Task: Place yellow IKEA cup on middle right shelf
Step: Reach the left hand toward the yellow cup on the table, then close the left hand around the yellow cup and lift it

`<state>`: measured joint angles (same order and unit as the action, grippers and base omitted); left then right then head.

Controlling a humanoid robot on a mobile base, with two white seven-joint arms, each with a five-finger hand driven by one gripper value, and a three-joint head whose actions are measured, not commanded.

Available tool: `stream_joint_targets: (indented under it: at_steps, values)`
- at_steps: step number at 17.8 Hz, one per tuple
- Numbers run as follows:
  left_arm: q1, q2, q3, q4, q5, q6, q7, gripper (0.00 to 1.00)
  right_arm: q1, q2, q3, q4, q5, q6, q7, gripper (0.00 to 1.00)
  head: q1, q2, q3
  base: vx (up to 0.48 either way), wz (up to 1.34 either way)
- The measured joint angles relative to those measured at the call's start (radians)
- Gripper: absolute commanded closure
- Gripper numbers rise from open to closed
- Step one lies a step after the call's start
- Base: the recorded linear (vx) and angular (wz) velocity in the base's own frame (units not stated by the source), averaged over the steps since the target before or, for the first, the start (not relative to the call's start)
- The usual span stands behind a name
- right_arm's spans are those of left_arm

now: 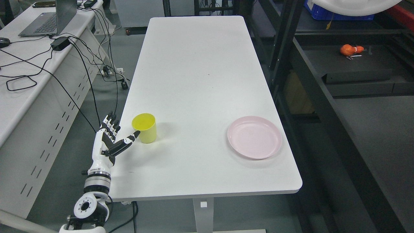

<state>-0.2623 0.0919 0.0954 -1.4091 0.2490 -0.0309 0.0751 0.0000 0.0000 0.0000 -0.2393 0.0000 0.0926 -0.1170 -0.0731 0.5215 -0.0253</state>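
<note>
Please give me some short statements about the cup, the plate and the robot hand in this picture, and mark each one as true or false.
1. The yellow cup stands upright on the white table. True.
2. The cup sits on the pink plate. False: the plate is empty, far to the cup's right.
3. The left hand has its fingers spread, thumb tip at the cup's side. True.
4. The left hand holds the cup in the air. False: the cup rests on the table, not grasped.
5. An orange object lies on the dark shelf at right. True.
</note>
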Motion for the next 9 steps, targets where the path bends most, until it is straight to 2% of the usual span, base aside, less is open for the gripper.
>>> stream_joint_targets:
  at_steps: [9]
  values:
    - [-0.102, -0.025, -0.045, 0.147, 0.001, -0.003, -0.016, 0.01, 0.000, 0.000, 0.000, 0.000, 0.000, -0.005, 0.000, 0.01, 0.0000, 0.000, 0.000, 0.011, 0.01]
